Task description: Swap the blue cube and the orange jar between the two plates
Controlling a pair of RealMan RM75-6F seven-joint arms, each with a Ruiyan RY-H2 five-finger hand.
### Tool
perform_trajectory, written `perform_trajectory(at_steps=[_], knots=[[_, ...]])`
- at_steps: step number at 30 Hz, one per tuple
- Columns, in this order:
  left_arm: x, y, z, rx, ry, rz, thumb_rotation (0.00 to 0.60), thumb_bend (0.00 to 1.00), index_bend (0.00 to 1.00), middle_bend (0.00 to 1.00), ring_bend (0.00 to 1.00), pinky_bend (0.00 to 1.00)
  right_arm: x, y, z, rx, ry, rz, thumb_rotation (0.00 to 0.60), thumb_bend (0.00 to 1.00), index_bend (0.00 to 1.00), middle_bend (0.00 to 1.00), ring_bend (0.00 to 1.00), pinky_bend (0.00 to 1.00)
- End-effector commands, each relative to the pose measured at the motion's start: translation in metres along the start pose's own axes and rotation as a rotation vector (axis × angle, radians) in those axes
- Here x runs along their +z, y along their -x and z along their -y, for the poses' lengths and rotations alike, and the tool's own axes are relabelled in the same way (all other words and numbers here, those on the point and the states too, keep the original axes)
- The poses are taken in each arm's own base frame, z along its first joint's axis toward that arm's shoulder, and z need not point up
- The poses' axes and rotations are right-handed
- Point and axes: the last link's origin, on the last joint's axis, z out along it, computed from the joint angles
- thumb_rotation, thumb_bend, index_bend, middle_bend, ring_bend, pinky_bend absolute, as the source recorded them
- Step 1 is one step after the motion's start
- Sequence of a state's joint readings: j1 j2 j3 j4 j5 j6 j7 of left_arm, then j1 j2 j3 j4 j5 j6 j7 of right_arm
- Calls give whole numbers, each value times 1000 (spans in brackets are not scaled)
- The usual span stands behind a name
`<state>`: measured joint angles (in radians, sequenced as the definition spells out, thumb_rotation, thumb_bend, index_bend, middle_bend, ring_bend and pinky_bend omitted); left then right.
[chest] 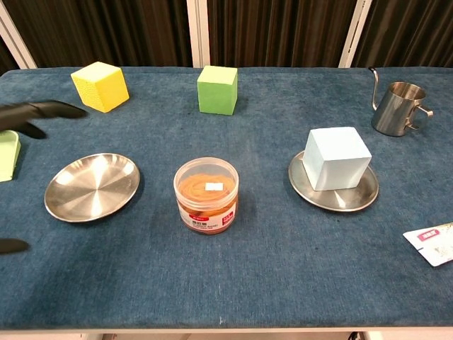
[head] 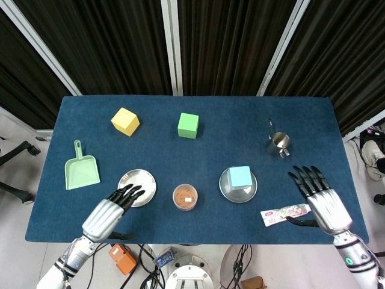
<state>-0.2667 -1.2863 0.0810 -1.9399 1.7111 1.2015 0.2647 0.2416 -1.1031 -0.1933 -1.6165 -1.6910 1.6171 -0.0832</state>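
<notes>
The orange jar (chest: pixel 206 195) stands upright on the counter (head: pixel 192 108) itself, between the two plates and touching neither. The left plate (chest: pixel 92 186), just beside the jar, holds nothing. The right plate (chest: pixel 333 185), on the jar's other side, carries the blue cube (chest: pixel 337 158), which sits flat and covers most of the dish.

The left hand (head: pixel 114 208) hovers at the near rim of the left plate, on the side away from the jar, palm down, fingers stretched toward the plate and slightly apart, holding nothing. In the chest view only its dark fingertips (chest: pixel 42 112) show at the frame's edge. The right hand (head: pixel 319 198) is well apart from the jar, beyond the right plate, near the counter's front corner; its fingers are spread and extended, empty, with the thumb just beside a printed packet (head: pixel 286 213) lying flat on the cloth.

Farther back from the jar sit a green cube (head: pixel 188 125) and a yellow cube (head: pixel 125 121). A green dustpan (head: pixel 81 168) lies beyond the left plate, and a small steel pitcher (head: pixel 278 142) stands behind the right plate. The counter is covered in dark blue cloth; black curtains (head: pixel 120 42) with pale vertical frame posts hang behind it.
</notes>
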Motion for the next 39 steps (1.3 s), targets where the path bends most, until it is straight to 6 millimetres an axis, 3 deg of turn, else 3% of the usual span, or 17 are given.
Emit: perform_trajectory(at_steps=[1, 5, 8, 12, 18, 21, 24, 27, 31, 34, 39], knots=[[33, 21, -37, 37, 98, 31, 600, 36, 10, 14, 0, 139, -44, 5, -14, 22, 60, -13, 408, 43, 0, 0, 0, 0], [84, 45, -69, 99, 137, 30, 600, 43, 10, 14, 0, 128, -58, 9, -26, 61, 94, -13, 412, 43, 0, 0, 0, 0], [109, 59, -83, 122, 126, 35, 600, 51, 10, 14, 0, 121, -60, 7, -33, 75, 106, -8, 410, 43, 0, 0, 0, 0], [133, 71, -95, 157, 110, 31, 600, 57, 10, 14, 0, 115, -63, 4, -40, 113, 115, 3, 413, 49, 0, 0, 0, 0], [155, 80, -91, 197, 19, 31, 600, 65, 11, 15, 0, 100, -64, 1, -43, 128, 105, 12, 414, 62, 0, 0, 0, 0], [160, 82, -85, 202, -27, 45, 600, 102, 67, 25, 2, 106, -64, 1, -42, 133, 95, 20, 415, 62, 0, 0, 0, 0], [159, 80, -81, 208, -67, 40, 600, 177, 175, 97, 77, 211, -64, 1, -42, 135, 94, 24, 416, 62, 0, 0, 0, 0], [156, 77, -78, 228, -82, 14, 600, 292, 334, 275, 277, 449, -64, 2, -42, 136, 97, 31, 420, 62, 0, 0, 0, 0], [150, 73, -77, 206, -91, -2, 600, 372, 430, 436, 447, 625, -62, 4, -41, 130, 100, 43, 422, 62, 0, 0, 0, 0], [147, 65, -79, 204, -80, -50, 600, 456, 491, 518, 531, 696, -61, 6, -40, 127, 101, 51, 423, 63, 0, 0, 0, 0], [134, 34, -74, 194, -77, -159, 600, 497, 529, 552, 571, 731, -60, 7, -40, 128, 105, 64, 424, 64, 0, 0, 0, 0]])
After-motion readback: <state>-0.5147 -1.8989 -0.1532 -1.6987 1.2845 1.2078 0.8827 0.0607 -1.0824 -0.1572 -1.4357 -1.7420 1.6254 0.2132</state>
